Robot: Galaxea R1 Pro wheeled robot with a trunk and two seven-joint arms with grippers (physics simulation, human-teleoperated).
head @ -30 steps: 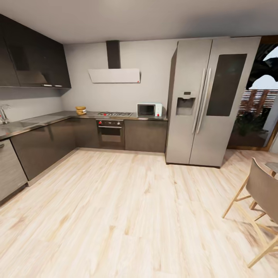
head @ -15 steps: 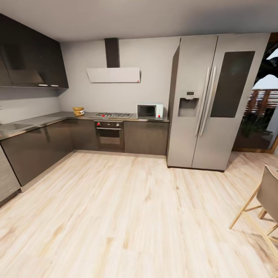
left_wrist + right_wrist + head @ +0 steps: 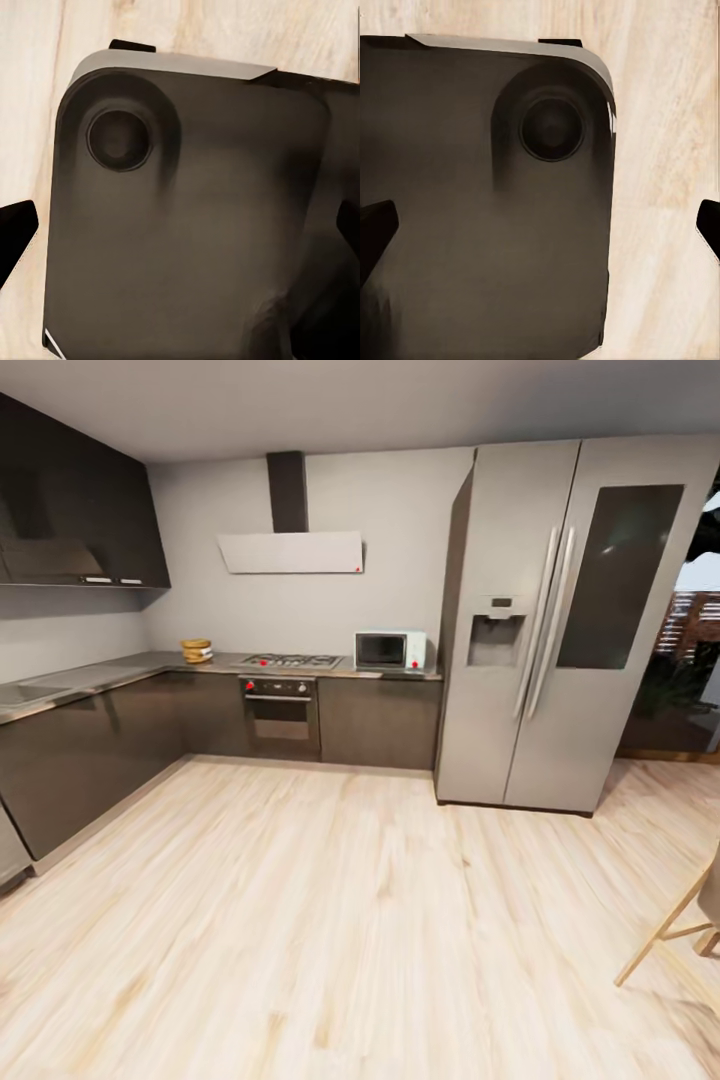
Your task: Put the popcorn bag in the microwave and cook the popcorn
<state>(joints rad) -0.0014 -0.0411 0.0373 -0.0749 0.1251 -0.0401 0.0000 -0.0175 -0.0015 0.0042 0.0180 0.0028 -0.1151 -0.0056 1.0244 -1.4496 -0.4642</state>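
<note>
Fingers spread, empty, above robot base. Microwave on counter, beside fridge; open floor between.

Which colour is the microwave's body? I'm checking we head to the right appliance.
Pale blue-white, with a dark door; the microwave shows best in the head view.

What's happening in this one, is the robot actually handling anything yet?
Not yet. The head view looks across light wood floor toward the far counter, where the microwave sits on the countertop between the gas hob and the tall fridge, its door shut. A small tan object near the counter's corner may be the popcorn bag, but it is too small to tell. Both wrist views look down at the robot's own dark base over the floor, fingertips at the edges, nothing held.
</note>
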